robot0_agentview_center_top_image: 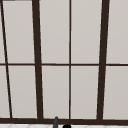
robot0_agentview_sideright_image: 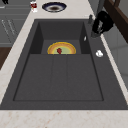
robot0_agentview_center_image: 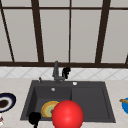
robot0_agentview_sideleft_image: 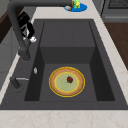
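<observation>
Right robot hand [robot0_agentview_center_image: 66, 72] at the tall dark faucet [robot0_agentview_center_image: 56, 71]
Whether it grips, I cannot tell; a sideways knock could swing the spout. Left robot hand [robot0_agentview_center_image: 34, 118] is out in front of the counter, away from the yellow round plate [robot0_agentview_sideleft_image: 66, 81] in the basin

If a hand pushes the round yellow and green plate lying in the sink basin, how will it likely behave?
The round yellow and green plate lies flat on the dark sink floor, so it would probably slide rather than tip. It looks rigid and possibly breakable. The small red item at its centre might shift if it is loose.
</observation>
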Available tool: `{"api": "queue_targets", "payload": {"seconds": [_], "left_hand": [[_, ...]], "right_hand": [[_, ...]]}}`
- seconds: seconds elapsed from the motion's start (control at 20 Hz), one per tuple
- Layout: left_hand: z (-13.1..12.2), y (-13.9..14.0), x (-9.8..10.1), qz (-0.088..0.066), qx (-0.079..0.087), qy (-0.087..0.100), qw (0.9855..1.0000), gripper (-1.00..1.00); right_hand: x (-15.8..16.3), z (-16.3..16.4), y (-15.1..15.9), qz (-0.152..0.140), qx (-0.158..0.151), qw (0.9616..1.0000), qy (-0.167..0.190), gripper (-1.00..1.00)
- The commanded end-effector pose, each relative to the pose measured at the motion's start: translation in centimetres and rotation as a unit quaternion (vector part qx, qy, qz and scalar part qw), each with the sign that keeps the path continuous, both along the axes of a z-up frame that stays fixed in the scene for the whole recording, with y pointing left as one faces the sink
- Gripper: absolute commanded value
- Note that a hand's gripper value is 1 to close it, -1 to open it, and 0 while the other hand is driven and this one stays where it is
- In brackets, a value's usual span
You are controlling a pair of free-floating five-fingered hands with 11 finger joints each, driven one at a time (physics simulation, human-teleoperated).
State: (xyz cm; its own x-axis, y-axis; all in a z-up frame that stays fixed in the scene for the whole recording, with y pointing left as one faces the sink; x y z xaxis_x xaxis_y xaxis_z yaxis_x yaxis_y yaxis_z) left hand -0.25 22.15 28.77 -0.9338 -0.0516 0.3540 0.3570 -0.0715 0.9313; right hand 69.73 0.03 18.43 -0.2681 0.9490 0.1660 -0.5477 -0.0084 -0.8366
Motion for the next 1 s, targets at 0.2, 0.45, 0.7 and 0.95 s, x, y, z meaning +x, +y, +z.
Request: {"api": "queue_targets", "payload": {"seconds": [0.2, 0.45, 0.7, 0.95], "left_hand": [[0.0, 0.0, 0.0, 0.0, 0.0, 0.0, 1.0, 0.0], [0.0, 0.0, 0.0, 0.0, 0.0, 0.0, 1.0, 0.0], [0.0, 0.0, 0.0, 0.0, 0.0, 0.0, 1.0, 0.0], [0.0, 0.0, 0.0, 0.0, 0.0, 0.0, 1.0, 0.0]], "right_hand": [[0.45, 2.02, 1.95, 0.017, -0.011, 0.9998, -0.005, 1.0], [0.53, 1.86, 2.02, 0.01, -0.013, 0.9999, 0.0, 1.0], [0.51, 2.03, 2.19, 0.001, -0.014, 0.9999, 0.002, 1.0], [0.37, 2.25, 2.2, -0.009, -0.025, 0.9996, 0.004, 1.0]]}}
